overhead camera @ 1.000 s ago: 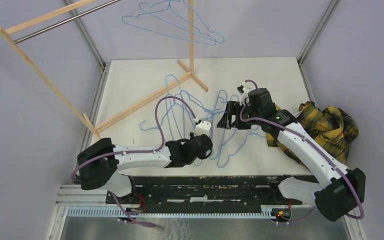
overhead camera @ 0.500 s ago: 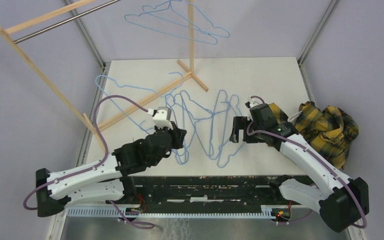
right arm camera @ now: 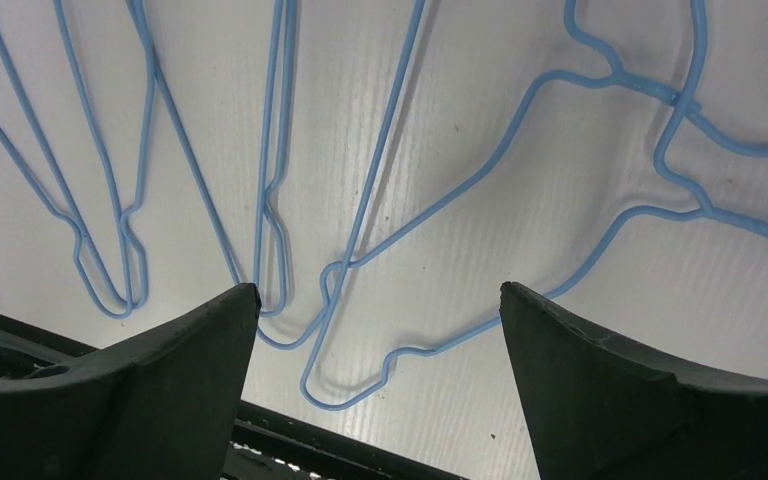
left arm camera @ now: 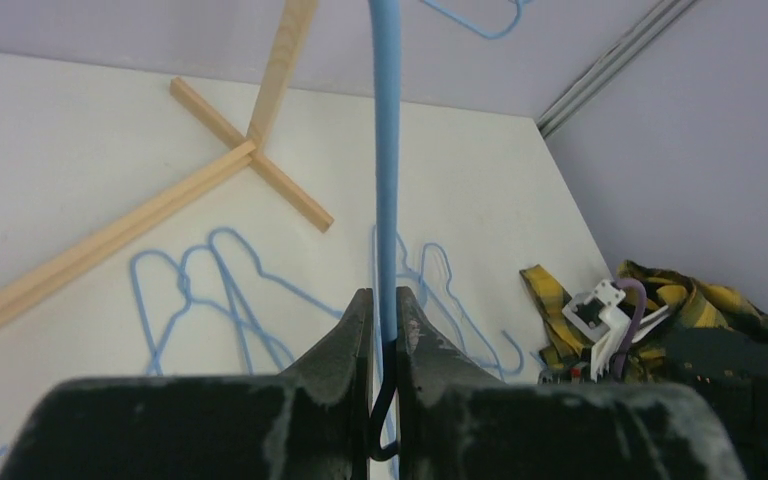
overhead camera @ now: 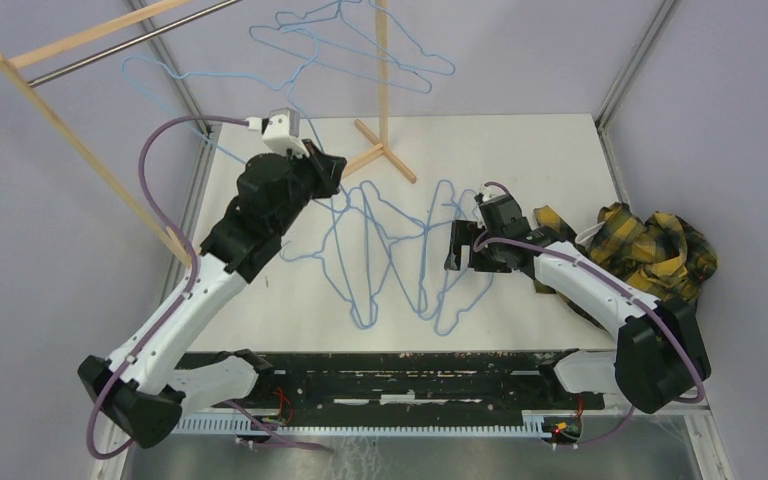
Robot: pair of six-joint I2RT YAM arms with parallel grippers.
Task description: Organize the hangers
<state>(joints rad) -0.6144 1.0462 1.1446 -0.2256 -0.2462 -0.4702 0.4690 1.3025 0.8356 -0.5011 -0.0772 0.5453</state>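
- top external view: the left gripper [overhead camera: 325, 165] is raised above the far left part of the table [overhead camera: 520, 150], close to the wooden rack [overhead camera: 382, 80].
- left wrist view: the left gripper [left arm camera: 380, 300] has its jaws pinched almost together on one blue hanger [left arm camera: 388, 180]. The thin wire runs straight up from between the fingers, clear of the table.
- right wrist view: the right gripper [right arm camera: 378, 290] has its jaws spread wide with nothing between them. It hovers just above the loose hangers [right arm camera: 384, 130] and does not touch them.
- top external view: the right gripper [overhead camera: 463, 250] is at the right edge of the loose hangers [overhead camera: 430, 225], which lie flat and overlapping in the middle of the table.
- more hung hangers [overhead camera: 360, 45] dangle high up by the rack's upright post; where their hooks catch is out of frame.
- the table is white and matt, with faint ribbing in the right wrist view.
- a yellow and dark plaid cloth [overhead camera: 660, 250] is bunched at the table's right edge.
- pale lilac walls close in the table, and the rack's metal rod [overhead camera: 130, 45] slants across the upper left.
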